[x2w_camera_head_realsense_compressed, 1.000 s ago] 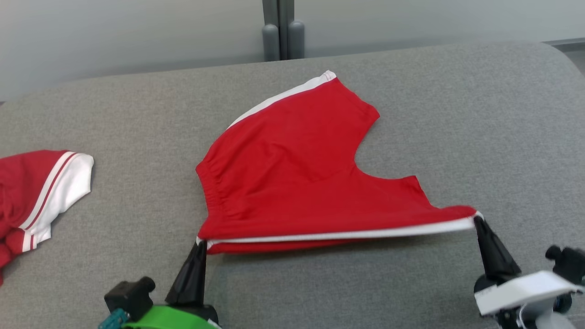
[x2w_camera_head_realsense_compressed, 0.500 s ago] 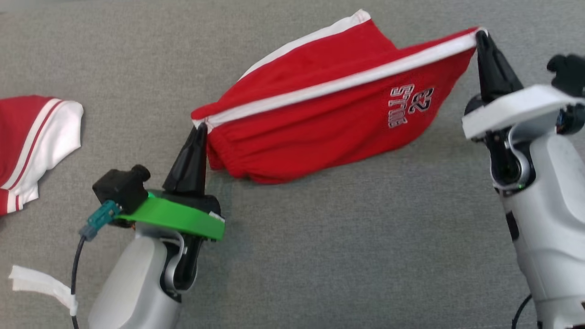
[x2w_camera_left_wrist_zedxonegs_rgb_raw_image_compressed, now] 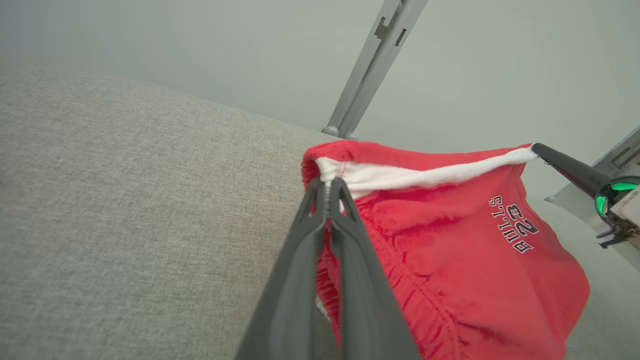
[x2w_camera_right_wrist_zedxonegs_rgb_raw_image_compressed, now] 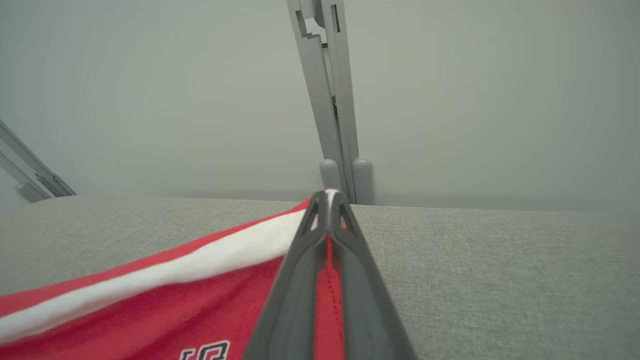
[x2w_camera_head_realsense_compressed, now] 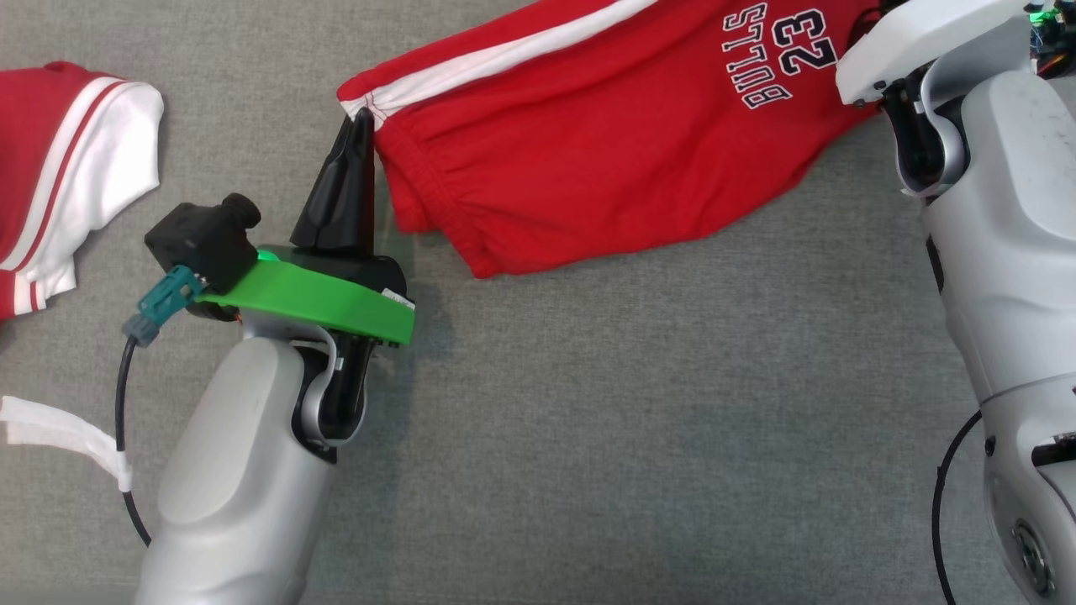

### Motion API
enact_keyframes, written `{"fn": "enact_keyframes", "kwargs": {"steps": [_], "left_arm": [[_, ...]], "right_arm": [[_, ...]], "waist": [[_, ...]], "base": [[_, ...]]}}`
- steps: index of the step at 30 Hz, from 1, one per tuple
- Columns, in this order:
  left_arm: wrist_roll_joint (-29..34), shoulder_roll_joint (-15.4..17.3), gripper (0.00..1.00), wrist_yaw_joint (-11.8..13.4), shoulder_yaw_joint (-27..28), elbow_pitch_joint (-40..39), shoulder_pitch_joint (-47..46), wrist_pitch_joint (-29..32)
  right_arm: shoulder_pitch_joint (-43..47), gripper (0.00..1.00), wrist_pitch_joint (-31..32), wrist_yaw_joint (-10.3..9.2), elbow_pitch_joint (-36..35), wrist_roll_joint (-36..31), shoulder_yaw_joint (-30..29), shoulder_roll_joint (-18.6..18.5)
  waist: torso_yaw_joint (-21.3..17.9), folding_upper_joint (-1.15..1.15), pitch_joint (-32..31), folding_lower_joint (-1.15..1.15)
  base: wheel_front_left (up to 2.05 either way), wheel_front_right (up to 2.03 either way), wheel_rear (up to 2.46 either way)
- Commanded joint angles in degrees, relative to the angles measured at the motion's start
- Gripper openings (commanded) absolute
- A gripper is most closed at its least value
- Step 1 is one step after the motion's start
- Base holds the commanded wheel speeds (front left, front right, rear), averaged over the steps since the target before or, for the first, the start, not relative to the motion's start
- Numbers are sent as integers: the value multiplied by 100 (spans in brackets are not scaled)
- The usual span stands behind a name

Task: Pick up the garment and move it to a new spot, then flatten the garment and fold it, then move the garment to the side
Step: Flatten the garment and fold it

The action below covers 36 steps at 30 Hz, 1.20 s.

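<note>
Left gripper (x2w_camera_head_realsense_compressed: 362, 126) and right gripper (x2w_camera_right_wrist_zedxonegs_rgb_raw_image_compressed: 328, 197) have fingers clamped on the white-striped edge of the red shorts (x2w_camera_head_realsense_compressed: 588, 143); pull that edge evenly taut, then lower flat onto the grey cushion (x2w_camera_head_realsense_compressed: 605, 437)

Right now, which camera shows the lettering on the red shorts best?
Head view. The lettering on the red shorts sits large, sharp and whole there. The left wrist view has it whole but small; the right wrist view cuts it off at the bottom edge.
</note>
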Motion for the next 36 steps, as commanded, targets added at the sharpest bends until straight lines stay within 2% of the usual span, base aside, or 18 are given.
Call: {"fn": "enact_keyframes", "kwargs": {"steps": [1, 2, 3, 12, 17, 20, 21, 22, 29, 36], "left_arm": [[-18, -16, 27, 19, -14, 41, -109, -5], [-35, -29, 76, 19, -20, 65, -112, -5], [-24, -35, 100, 19, -14, 81, -104, -5], [126, -63, 100, 19, 194, 69, 369, -5], [210, -52, 100, 19, 263, 31, 568, -5], [233, -59, 100, 19, 289, 30, 617, -5], [249, -64, 100, 19, 301, 38, 633, -5], [255, -69, 100, 19, 308, 50, 646, -5], [320, -121, 100, 19, 563, 189, 933, -4], [407, -152, 100, 19, 690, 313, 1519, -5]], "right_arm": [[-128, 100, -155, -10, 159, -124, 1, -30], [-174, 100, -222, -10, 257, -166, 14, -13], [-196, 100, -320, -10, 338, -226, 25, -19], [230, 100, -578, -10, 781, -529, 344, -351], [477, 100, -318, -10, 1175, -429, 521, -357], [610, 100, 52, -10, 1459, -279, 738, -233], [665, 53, 141, -10, 1525, -205, 810, -209], [701, 0, 158, -10, 1556, -124, 824, -205], [1063, 0, -337, -12, 1713, 374, 475, -321], [1990, 0, -588, -12, 1428, 948, 128, -557]], "waist": [[175, 0, 180, 0], [178, 0, 175, 0], [177, 0, 158, 0], [70, 0, -114, 0], [41, 0, -151, 0], [40, 0, -154, 0], [35, 0, -168, 0], [29, 0, -187, 0], [-139, 0, -655, 0], [-328, 0, -1308, 0]], "base": [[0, 0, 0], [0, 0, 0], [0, 0, 0], [0, 0, 0], [0, 0, 0], [0, 0, 0], [0, 0, 0], [0, 0, 0], [0, 0, 0], [0, 0, 0]]}}
